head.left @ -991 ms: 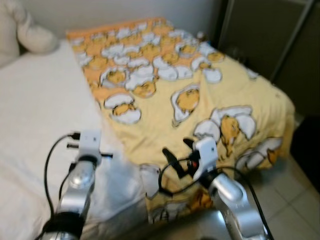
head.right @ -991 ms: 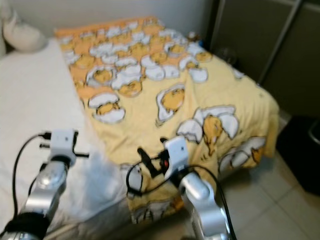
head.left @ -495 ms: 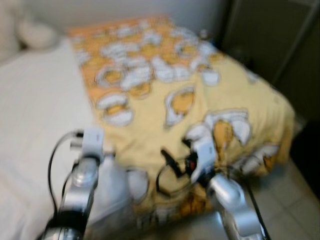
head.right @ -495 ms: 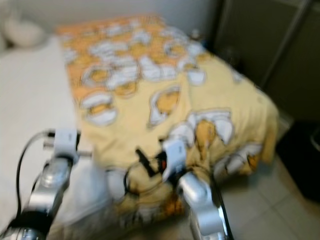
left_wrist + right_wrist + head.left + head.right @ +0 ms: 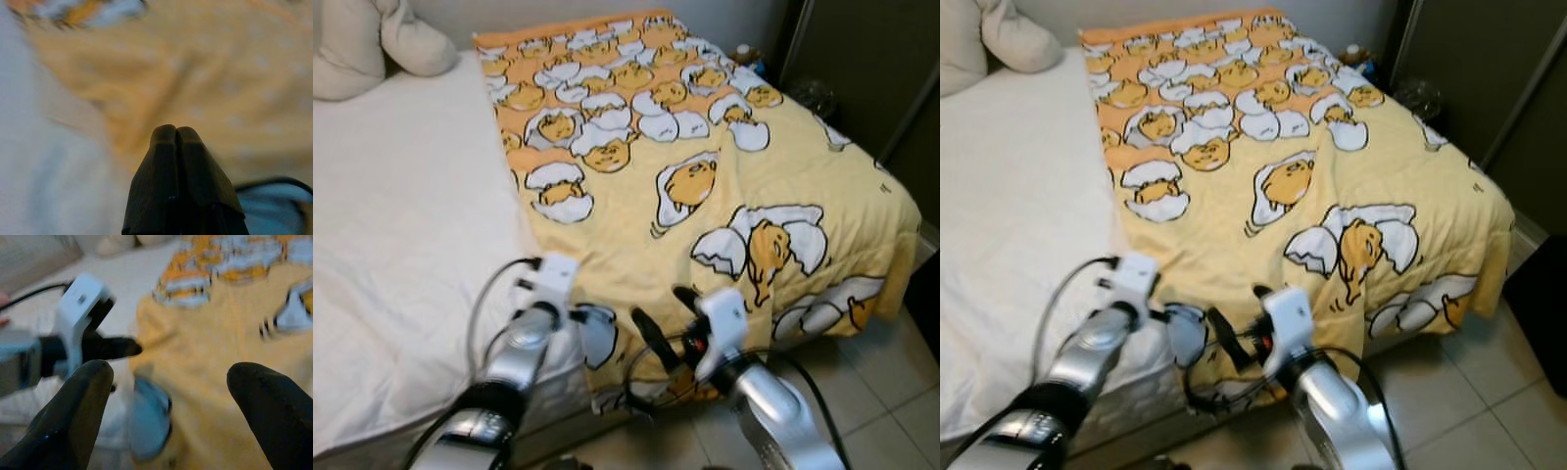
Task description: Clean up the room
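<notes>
The left gripper has its two black fingers pressed together with nothing visibly between them in the left wrist view, their tips poised at the near edge of the yellow blanket, right where that edge meets the white sheet. Seen from the right wrist view, its fingertips touch, or very nearly touch, a raised fold of the blanket's hem (blur keeps me from saying whether any cloth is pinched). The right gripper stands with its fingers spread wide, empty, just off the bed's near edge at about four o'clock from the left one in the head views.

Outward from the tools: the blanket, printed with egg-shaped cartoon figures, covers the right half of the bed, its long axis running from six o'clock at the grippers up to twelve o'clock at the far wall. Its lower right corner droops over the mattress toward the tiled floor at about four o'clock. The bare sheet takes the left half, with a cream pillow at eleven o'clock.

The coming move likely turns on that near hem: it lies directly ahead of both grippers, and the left is the nearer, already at the blanket's inner corner, while the right faces the hem's middle.
</notes>
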Robot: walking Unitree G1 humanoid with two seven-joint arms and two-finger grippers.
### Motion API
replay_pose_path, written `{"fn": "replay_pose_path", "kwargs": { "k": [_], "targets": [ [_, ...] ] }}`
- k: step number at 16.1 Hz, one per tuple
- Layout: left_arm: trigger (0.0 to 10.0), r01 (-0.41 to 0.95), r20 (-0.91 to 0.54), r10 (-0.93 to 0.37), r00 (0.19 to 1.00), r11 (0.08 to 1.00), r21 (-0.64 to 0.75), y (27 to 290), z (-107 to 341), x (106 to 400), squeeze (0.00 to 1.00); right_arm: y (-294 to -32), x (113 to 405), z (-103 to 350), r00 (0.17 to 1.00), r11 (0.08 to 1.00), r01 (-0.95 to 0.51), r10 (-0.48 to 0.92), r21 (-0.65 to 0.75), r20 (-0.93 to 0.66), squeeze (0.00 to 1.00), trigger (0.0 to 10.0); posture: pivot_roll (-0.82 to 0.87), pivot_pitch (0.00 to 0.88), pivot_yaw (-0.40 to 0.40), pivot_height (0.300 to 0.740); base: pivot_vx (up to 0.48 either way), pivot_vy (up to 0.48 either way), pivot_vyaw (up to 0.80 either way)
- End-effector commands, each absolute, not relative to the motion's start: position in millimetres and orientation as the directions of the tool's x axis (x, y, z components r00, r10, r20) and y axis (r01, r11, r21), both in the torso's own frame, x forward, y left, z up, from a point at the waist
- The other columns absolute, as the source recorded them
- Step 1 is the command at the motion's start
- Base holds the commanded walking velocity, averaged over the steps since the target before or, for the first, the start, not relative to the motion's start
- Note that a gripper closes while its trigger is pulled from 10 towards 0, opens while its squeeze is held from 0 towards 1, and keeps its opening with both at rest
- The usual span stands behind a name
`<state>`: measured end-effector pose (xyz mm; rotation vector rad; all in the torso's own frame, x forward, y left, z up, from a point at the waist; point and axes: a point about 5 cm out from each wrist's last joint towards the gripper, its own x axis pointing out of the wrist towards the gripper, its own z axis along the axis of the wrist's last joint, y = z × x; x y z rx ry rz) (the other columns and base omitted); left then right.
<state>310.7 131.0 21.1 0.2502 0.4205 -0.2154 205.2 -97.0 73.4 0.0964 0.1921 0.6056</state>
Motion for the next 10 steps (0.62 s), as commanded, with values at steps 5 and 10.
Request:
{"fn": "replay_pose_path", "kwargs": {
  "k": [5, 10],
  "targets": [
    [10.0, 0.376, -0.416, -0.265, 0.87, 0.902, 0.211, 95.4, 28.3, 320.1, 0.0, -96.4, 191.0, 81.2, 0.806, 0.822, -0.547, 0.568, 0.16, -0.166, 0.0, 10.0, -0.21, 0.174, 0.086, 0.74, 0.0, 0.0, 0.0],
    [10.0, 0.303, -0.641, -0.019, 0.767, 0.891, 0.337, 147.5, -18.8, 285.7, 0.0, -93.5, 187.3, 80.2, 0.8, 0.819, -0.547, 0.572, 0.175, -0.181, 0.0, 10.0, -0.2, 0.178, 0.091, 0.74, 0.0, 0.0, 0.0]
  ]
}}
